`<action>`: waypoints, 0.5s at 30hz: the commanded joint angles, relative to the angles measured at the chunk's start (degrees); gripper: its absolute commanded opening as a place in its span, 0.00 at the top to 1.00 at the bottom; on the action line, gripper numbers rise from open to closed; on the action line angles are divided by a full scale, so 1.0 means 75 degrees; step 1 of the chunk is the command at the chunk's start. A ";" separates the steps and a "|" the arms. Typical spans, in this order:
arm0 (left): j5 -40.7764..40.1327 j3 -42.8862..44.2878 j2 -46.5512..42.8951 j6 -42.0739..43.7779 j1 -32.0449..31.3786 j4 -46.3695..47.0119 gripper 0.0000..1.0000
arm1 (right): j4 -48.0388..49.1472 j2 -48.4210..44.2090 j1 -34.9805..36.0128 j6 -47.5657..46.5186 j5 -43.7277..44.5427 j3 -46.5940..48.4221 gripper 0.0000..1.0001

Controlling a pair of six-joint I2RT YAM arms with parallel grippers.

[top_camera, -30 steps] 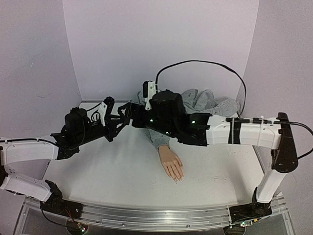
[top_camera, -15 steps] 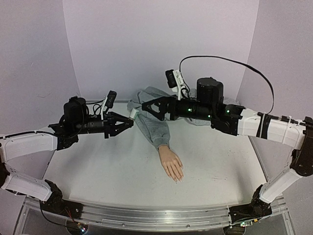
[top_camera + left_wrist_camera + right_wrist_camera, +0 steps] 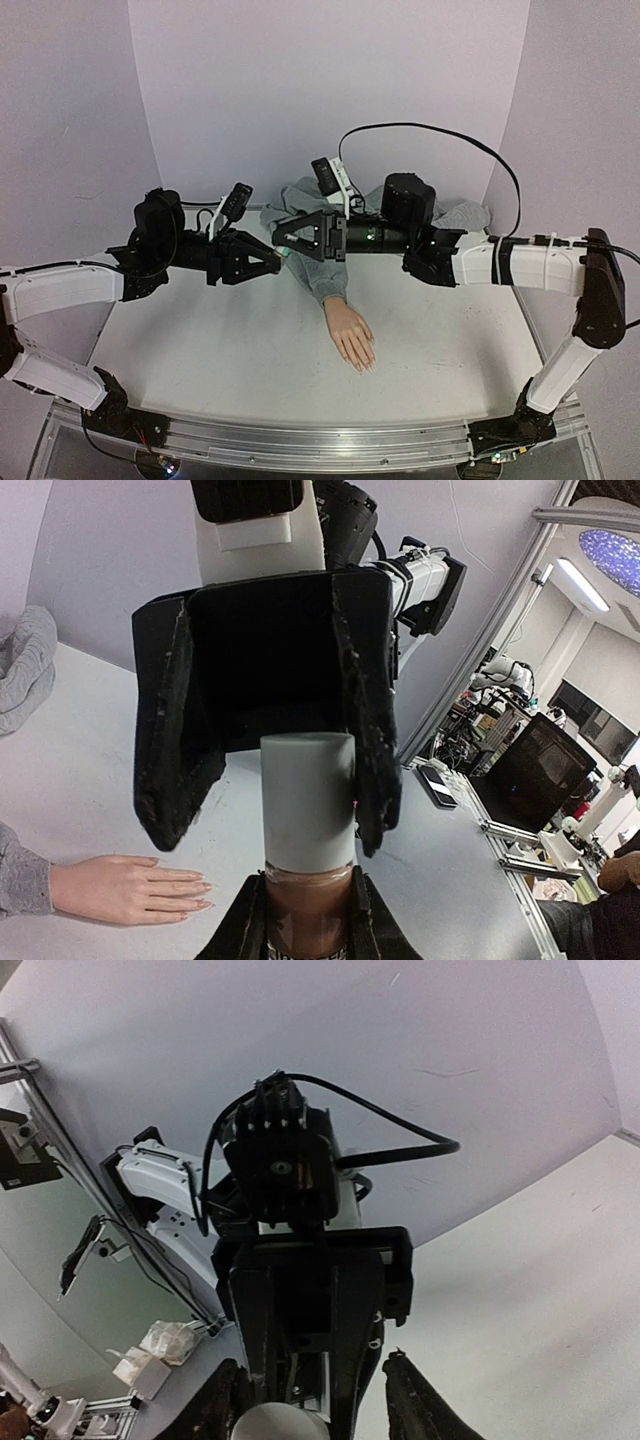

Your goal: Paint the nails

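A nail polish bottle with brown polish and a grey cap is held above the table, and my left gripper is shut on its glass body. My right gripper faces the left gripper head-on. Its black fingers straddle the cap, one finger against it and a gap at the other. The cap shows low between the right gripper fingers. The mannequin hand lies flat, fingers toward the front, with pale nails and a grey sleeve. The hand lies below both grippers.
A heap of grey sweatshirt lies at the back of the white table. A black cable loops above the right arm. Purple walls close the back and sides. A metal rail runs along the front edge.
My right arm swung back in from the right and its fingers came over the bottle's cap, narrowing. The left gripper shifted slightly right, still holding the bottle.
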 commanded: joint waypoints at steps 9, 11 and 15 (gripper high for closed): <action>0.0070 0.0331 0.0102 0.0086 -0.0038 0.0617 1.00 | 0.1400 0.0460 0.0128 0.0668 -0.0693 0.0372 0.84; -0.0379 0.0267 0.0052 0.0171 -0.0039 0.0625 1.00 | 0.1298 0.0484 0.0206 0.0627 -0.0495 0.0365 0.89; -0.2388 -0.0062 -0.0224 0.0481 -0.0037 0.0634 1.00 | 0.0630 0.0536 0.0405 0.0571 0.0771 0.0404 1.00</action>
